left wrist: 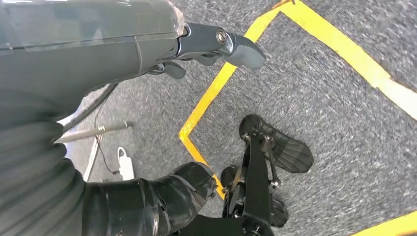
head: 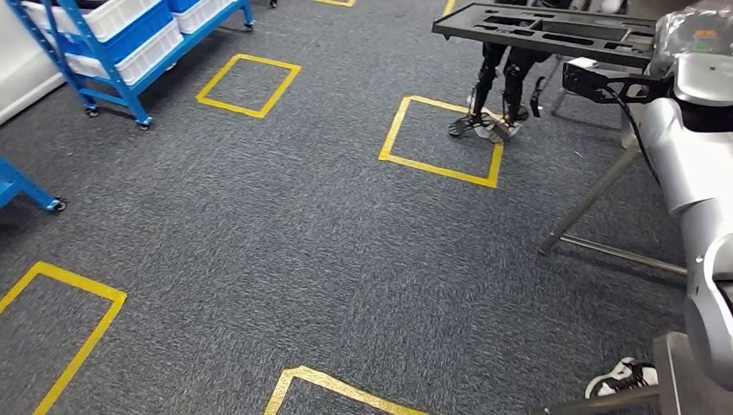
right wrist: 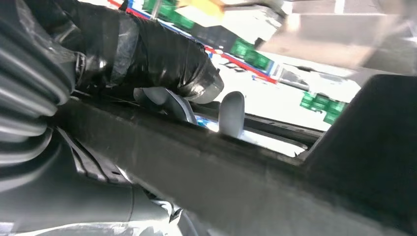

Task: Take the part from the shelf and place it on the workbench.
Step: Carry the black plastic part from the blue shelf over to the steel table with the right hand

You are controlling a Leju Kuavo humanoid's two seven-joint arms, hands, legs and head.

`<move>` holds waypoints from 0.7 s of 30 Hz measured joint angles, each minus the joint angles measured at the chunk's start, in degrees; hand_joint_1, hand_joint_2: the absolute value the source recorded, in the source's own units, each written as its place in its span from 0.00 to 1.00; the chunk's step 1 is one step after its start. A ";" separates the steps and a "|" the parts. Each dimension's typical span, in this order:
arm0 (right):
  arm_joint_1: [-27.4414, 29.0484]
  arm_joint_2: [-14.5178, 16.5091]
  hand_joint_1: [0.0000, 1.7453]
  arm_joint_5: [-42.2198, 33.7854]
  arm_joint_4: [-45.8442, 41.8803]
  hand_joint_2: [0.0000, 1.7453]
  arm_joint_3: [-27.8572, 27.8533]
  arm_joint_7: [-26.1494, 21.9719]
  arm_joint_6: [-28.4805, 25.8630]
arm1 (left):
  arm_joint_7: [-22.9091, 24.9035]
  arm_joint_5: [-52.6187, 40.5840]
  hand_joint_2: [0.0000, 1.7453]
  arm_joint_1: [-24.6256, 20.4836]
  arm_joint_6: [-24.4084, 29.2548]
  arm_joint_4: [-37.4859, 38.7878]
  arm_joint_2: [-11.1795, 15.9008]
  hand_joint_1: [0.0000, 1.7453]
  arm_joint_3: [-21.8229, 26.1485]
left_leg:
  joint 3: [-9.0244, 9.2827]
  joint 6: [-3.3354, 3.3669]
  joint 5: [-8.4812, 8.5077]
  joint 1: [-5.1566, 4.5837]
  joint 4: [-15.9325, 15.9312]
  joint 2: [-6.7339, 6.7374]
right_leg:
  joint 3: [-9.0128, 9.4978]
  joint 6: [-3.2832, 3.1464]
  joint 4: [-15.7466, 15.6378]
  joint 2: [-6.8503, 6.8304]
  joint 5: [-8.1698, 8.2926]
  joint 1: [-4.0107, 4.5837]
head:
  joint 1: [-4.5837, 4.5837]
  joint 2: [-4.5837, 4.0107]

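While the right hand (right wrist: 147,73) grips the long black part (head: 553,30) by its edge, up at 1 o'clock in head view, it looks stiff, wide & awkward, so hold near mid-edge; left hand (left wrist: 206,46) hangs, fingers curled in, holding nothing.

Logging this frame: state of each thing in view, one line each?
black part: held up off the floor
right hand: grips the black part's edge
left hand: holds nothing, hangs over the carpet
blue shelf cart: standing, white bins on it
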 joint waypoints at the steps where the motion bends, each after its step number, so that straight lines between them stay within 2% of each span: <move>1: 0.28 -0.18 1.00 0.34 -0.40 1.00 -0.43 -0.20 0.24 | -0.01 -0.15 1.00 0.00 0.00 0.00 -0.08 0.00 -0.11 | 0.03 -0.10 -0.26 0.01 0.27 0.66 | 0.86 0.24 -1.46 -0.31 1.25 -0.25 | 0.00 0.00; 3: 0.57 -0.50 1.00 0.83 -1.26 1.00 -1.20 -0.51 0.67 | -0.07 -0.46 1.00 0.00 -0.01 0.00 -0.23 0.00 -0.36 | 0.01 -0.59 -1.05 -0.08 1.10 1.79 | 4.66 0.49 -8.32 -2.45 4.33 -0.35 | 0.01 0.01; 5: 0.87 -0.75 1.00 1.09 -2.18 1.00 -1.99 -0.78 0.95 | -0.14 -0.70 1.00 -0.02 -0.02 0.00 -0.35 0.00 -0.61 | -0.02 -1.32 -1.84 -0.37 1.98 2.74 | 6.93 0.04 -12.85 -3.98 5.48 0.04 | -0.02 0.01; 6: 1.05 -0.91 1.00 1.29 -2.58 1.00 -2.34 -0.92 1.09 | -0.17 -0.79 1.00 -0.03 -0.03 0.00 -0.39 0.00 -0.70 | 0.04 -1.62 -2.07 -0.52 2.07 3.20 | 6.94 -0.36 -13.07 -3.93 5.18 0.33 | -0.02 0.01; 8: 1.34 -1.41 1.00 1.80 -3.50 1.00 -2.83 -1.17 1.36 | -0.21 -0.94 1.00 -0.13 -0.08 0.00 -0.55 0.00 -0.91 | 0.30 -2.11 -2.45 -0.48 2.05 4.07 | 6.84 -1.03 -13.19 -2.50 5.27 0.29 | -0.05 0.01; 9: 1.46 -1.67 1.00 2.00 -4.12 1.00 -3.04 -1.26 1.45 | -0.23 -1.03 1.00 -0.15 -0.13 0.00 -0.61 0.00 -1.00 | 0.23 -2.33 -2.99 -0.34 2.39 3.56 | 6.87 -1.33 -13.25 -1.91 5.30 0.18 | -0.06 0.00; 11: 1.82 -1.95 1.00 2.38 -5.58 1.00 -3.49 -1.33 1.66 | -0.29 -1.26 1.00 -0.15 -0.29 0.00 -0.71 0.00 -1.15 | -1.24 -2.67 -5.63 0.01 6.11 0.95 | 6.96 -1.90 -13.43 -0.74 5.39 -0.06 | -0.07 0.00; 12: 2.08 -1.99 1.00 2.58 -6.25 1.00 -3.72 -1.33 1.85 | -0.31 -1.40 1.00 -0.08 -0.35 0.00 -0.75 0.00 -1.16 | -2.83 -2.74 -7.54 0.11 9.80 -0.54 | 6.96 -2.11 -13.44 -0.12 5.38 0.01 | -0.07 0.00; 13: 2.38 -1.99 1.00 2.75 -6.77 1.00 -3.93 -1.33 2.04 | -0.32 -1.52 1.00 0.02 -0.40 0.00 -0.80 0.00 -1.17 | -4.75 -2.75 -9.27 0.15 13.92 -1.31 | 6.95 -2.26 -13.44 0.60 5.37 0.13 | -0.08 0.00; 14: 2.68 -2.00 1.00 2.83 -7.18 1.00 -4.10 -1.33 2.21 | -0.32 -1.62 1.00 0.12 -0.44 0.00 -0.84 0.00 -1.18 | -6.48 -2.70 -10.30 0.13 17.39 -1.64 | 6.96 -2.35 -13.44 1.43 5.36 0.27 | -0.08 0.00; 15: 2.98 -2.02 1.00 2.85 -7.54 1.00 -4.23 -1.35 2.33 | -0.32 -1.67 1.00 0.20 -0.44 0.00 -0.85 0.00 -1.18 | -7.50 -2.56 -10.28 0.11 19.11 -1.77 | 6.98 -2.38 -13.43 2.36 5.36 0.41 | -0.09 -0.01; 16: 3.23 -2.05 1.00 2.85 -7.86 1.00 -4.34 -1.37 2.39 | -0.32 -1.70 1.00 0.22 -0.44 0.00 -0.85 0.00 -1.19 | -7.52 -2.30 -9.12 0.08 18.55 -1.90 | 7.02 -2.39 -13.42 3.31 5.37 0.52 | -0.09 -0.01; 17: 3.45 -2.09 1.00 2.87 -8.22 1.00 -4.42 -1.41 2.45 | -0.32 -1.74 1.00 0.21 -0.44 0.00 -0.85 0.00 -1.20 | -6.57 -1.92 -6.99 0.03 15.81 -2.37 | 7.08 -2.39 -13.40 4.26 5.38 0.60 | -0.08 -0.01; 19: 3.69 -2.28 1.00 3.06 -8.97 1.00 -4.72 -1.49 2.62 | -0.32 -1.91 1.00 0.18 -0.48 0.00 -0.81 0.00 -1.26 | -3.64 -1.01 -2.62 0.01 8.20 -5.00 | 7.09 -2.31 -13.34 5.88 5.40 0.68 | -0.05 -0.01; 20: 3.73 -2.41 1.00 3.24 -9.28 1.00 -4.92 -1.57 2.77 | -0.32 -2.00 1.00 0.14 -0.50 0.00 -0.78 0.00 -1.31 | -2.41 -0.73 -1.40 0.01 5.32 -6.28 | 6.98 -2.15 -13.33 6.52 5.49 0.58 | -0.08 0.00; 21: 3.80 -2.70 1.00 3.45 -9.57 1.00 -5.15 -1.67 2.97 | -0.31 -2.10 1.00 0.09 -0.53 0.00 -0.76 0.00 -1.36 | -1.76 -0.59 -1.04 -0.01 3.80 -7.12 | 6.81 -1.90 -13.36 7.11 5.62 0.41 | -0.08 0.00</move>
